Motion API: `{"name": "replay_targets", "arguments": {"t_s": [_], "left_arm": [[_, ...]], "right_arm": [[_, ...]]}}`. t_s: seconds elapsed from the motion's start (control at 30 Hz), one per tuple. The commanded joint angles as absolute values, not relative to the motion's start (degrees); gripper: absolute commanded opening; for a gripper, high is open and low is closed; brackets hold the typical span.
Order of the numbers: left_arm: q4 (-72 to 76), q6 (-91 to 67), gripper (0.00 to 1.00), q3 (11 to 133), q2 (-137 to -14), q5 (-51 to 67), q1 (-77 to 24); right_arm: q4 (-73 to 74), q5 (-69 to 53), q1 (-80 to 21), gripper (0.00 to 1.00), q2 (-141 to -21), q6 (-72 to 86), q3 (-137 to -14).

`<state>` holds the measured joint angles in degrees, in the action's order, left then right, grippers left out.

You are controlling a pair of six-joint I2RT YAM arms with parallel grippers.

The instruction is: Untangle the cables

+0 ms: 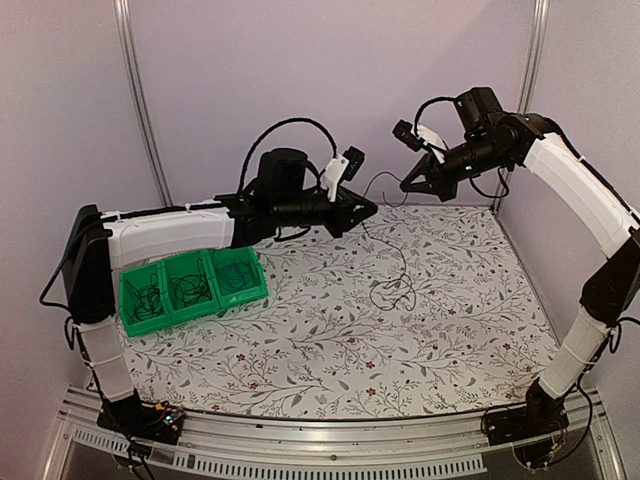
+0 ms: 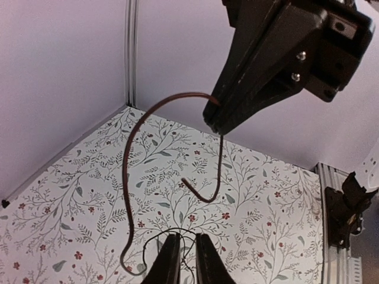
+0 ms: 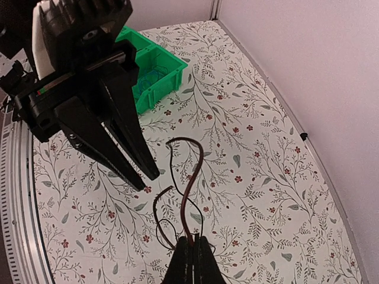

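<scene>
A thin dark cable (image 1: 393, 292) hangs from my right gripper (image 1: 408, 186), which is raised at the back of the table, and ends in loose loops on the cloth. In the right wrist view this gripper (image 3: 193, 239) is shut on the reddish-brown cable (image 3: 200, 160). My left gripper (image 1: 370, 208) hovers just left of it, also raised. Its jaws (image 2: 188, 239) stand a narrow gap apart with nothing gripped; a thin black wire loop (image 2: 177, 229) lies on the table below them. More cables sit in the green bin (image 1: 190, 318): black bundles (image 1: 148, 298) and a blue one (image 1: 238, 272).
The flowered cloth (image 1: 300, 350) covers the table. Purple walls close in the back and the sides, with a metal post (image 2: 131, 53) in the far corner. The green bin (image 3: 163, 89) stands at the left, under the left arm.
</scene>
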<state>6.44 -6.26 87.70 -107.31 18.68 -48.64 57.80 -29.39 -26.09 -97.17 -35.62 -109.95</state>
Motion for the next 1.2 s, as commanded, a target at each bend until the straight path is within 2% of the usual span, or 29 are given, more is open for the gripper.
{"name": "replay_targets", "arguments": {"t_s": [0.0, 0.1, 0.13, 0.2, 0.23, 0.27, 0.33, 0.43, 0.53, 0.57, 0.63, 0.67, 0.73, 0.87, 1.17], "left_arm": [[10.83, -6.55, 0.02, 86.07, -104.87, 18.63, -48.05], [10.9, -6.25, 0.0, 85.29, -103.81, 17.17, -47.65], [10.25, -6.29, 0.0, 85.44, -103.27, 16.53, -47.42], [7.87, -6.13, 0.0, 86.27, -101.7, 14.34, -46.57], [6.18, -6.0, 0.0, 86.9, -100.57, 13.14, -46.0], [4.68, -5.66, 0.0, 87.67, -99.31, 11.86, -45.07], [2.43, -4.57, 0.0, 87.88, -96.22, 10.08, -43.83], [0.62, -3.27, 0.0, 86.38, -92.16, 7.89, -41.78], [-1.49, -3.28, 0.0, 83.4, -90.02, 8.01, -40.31], [-2.56, -3.98, 0.06, 82.65, -89.97, 8.64, -40.03], [-4.24, -5.79, 0.29, 81.83, -91.15, 9.86, -40.16], [-5.74, -7.02, 0.37, 81.79, -92.14, 9.92, -40.35], [-8.08, -9.07, 0.45, 82.14, -94.7, 9.48, -40.94], [-7.87, -12.03, 0.48, 80.79, -96.15, 8.13, -42.72], [-8.83, -17.12, 0.48, 80.11, -98.04, 9.87, -45.19]], "right_arm": [[58.6, -31.17, -26.5, 0.0, -97.31, -35.95, -110.04], [58.54, -32.38, -26.52, 0.0, -97.5, -35.86, -109.91], [58.67, -32.54, -26.53, 0.05, -97.59, -35.99, -109.88], [58.18, -31.46, -26.47, 0.21, -97.88, -35.79, -109.11], [57.72, -30.84, -26.46, 0.26, -97.86, -35.22, -108.4], [57.52, -30.85, -26.41, 0.27, -97.7, -34.9, -107.7], [57.46, -32.46, -26.44, 0.22, -97.2, -35.06, -106.37], [57.47, -35.39, -26.3, 0.0, -96.67, -35.16, -105.82], [57.48, -35.66, -26.33, 0.0, -97.37, -35.03, -105.23], [57.46, -35.23, -26.33, 0.01, -97.7, -35.18, -104.19], [55.78, -32.95, -26.35, 0.08, -97.69, -36.26, -99.82], [53.24, -31.08, -26.22, 0.19, -97.46, -36.31, -95.86], [49.49, -26.45, -26.05, 0.38, -96.34, -35.12, -90.32], [47.44, -20.63, -24.94, 0.51, -99.48, -32.85, -85.85], [45.32, -20.51, -20.16, 0.63, -114.18, -26.29, -87.51]]}}
